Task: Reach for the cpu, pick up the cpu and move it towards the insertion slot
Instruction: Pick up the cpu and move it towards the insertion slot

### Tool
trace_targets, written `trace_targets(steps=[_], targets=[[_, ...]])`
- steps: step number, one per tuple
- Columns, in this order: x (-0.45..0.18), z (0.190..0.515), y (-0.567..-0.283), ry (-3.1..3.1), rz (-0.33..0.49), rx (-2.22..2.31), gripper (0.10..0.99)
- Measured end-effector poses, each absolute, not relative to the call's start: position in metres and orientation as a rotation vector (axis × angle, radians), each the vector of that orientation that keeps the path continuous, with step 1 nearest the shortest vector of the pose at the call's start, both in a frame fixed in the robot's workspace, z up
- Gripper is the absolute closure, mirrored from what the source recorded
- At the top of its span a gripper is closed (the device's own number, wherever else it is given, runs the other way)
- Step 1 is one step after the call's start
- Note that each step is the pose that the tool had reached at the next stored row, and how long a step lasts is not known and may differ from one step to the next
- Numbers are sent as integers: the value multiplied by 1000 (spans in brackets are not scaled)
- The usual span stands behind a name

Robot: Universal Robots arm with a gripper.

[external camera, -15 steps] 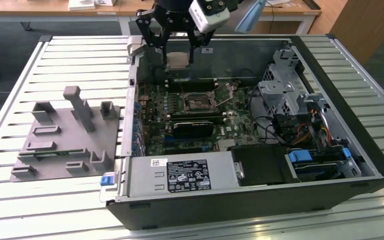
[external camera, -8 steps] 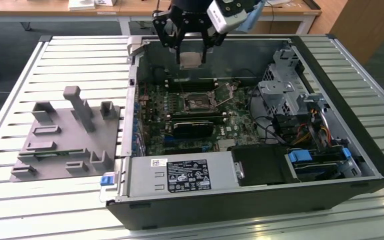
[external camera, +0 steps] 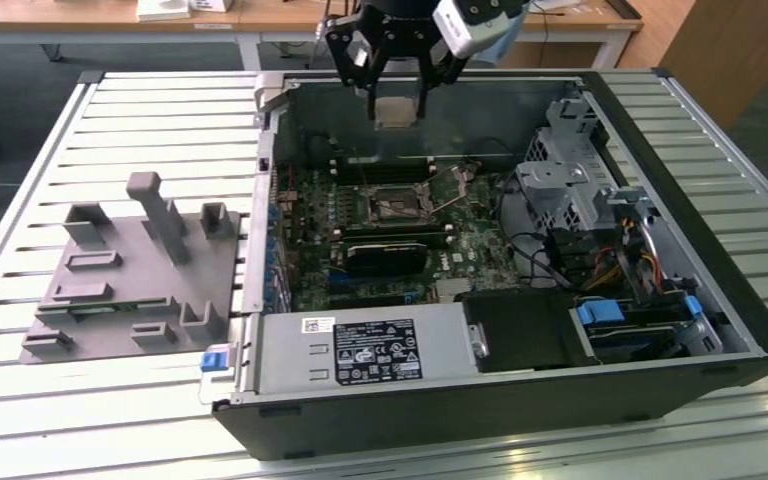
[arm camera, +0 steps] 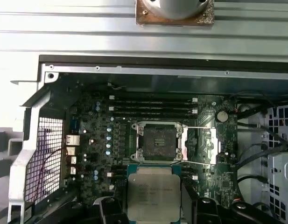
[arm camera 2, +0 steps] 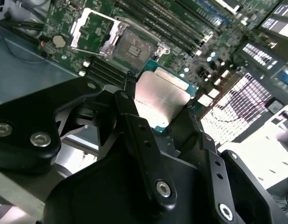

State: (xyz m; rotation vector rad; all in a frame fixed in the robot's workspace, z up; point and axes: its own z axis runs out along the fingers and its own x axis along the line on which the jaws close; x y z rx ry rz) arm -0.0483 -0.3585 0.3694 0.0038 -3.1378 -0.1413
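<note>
one cpu clamped in gripper above open pc case, nr insertion slot.

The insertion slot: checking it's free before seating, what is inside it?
The insertion slot stands open, its dark contact bed bare. The cpu, held in the claw, is apart from it.
</note>
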Motion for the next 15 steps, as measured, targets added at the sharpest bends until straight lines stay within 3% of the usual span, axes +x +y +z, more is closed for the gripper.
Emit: trace_targets(steps=[15], targets=[[-14,367,-337,-3138,-141,4,541]])
